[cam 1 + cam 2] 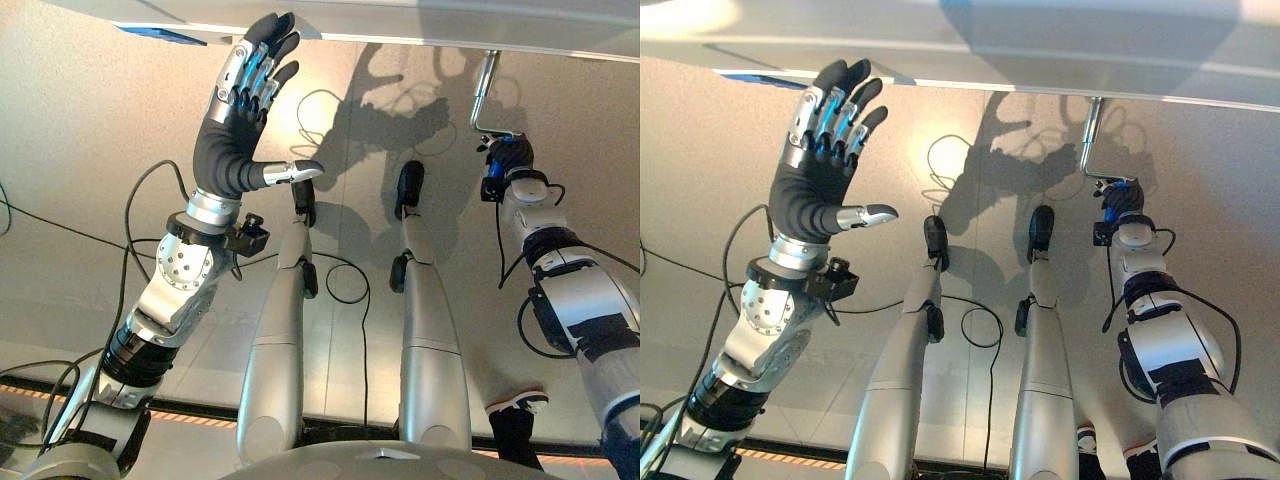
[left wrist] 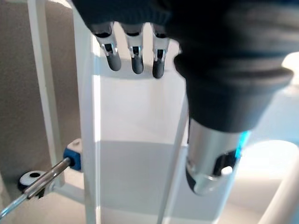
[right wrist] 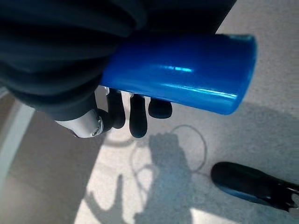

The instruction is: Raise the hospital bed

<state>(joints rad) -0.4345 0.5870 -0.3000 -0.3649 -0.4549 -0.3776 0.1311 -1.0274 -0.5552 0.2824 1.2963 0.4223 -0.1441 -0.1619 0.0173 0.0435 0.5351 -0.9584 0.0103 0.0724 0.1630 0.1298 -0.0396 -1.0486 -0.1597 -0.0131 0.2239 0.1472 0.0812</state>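
Note:
The hospital bed's pale edge [image 1: 400,25] runs across the far side of the eye views. A bent metal crank [image 1: 483,95] hangs down from it on the right. My right hand [image 1: 505,160] is curled round the crank's blue handle [image 3: 182,74], its fingers [image 3: 135,116] wrapped under the grip. On the left my left hand [image 1: 235,130] is raised with its fingers straight and spread, thumb out, its tips close to the bed's edge and holding nothing. Past my left hand's fingers [image 2: 135,58] stand the bed's white frame bars [image 2: 88,140] and the crank's metal rod, meeting a blue joint on the frame.
The beige floor [image 1: 80,150] stretches below the bed's edge. A person's shoe [image 1: 515,405] stands at the lower right, close to my right arm. A blue label [image 1: 160,35] sits on the bed's underside near my left hand.

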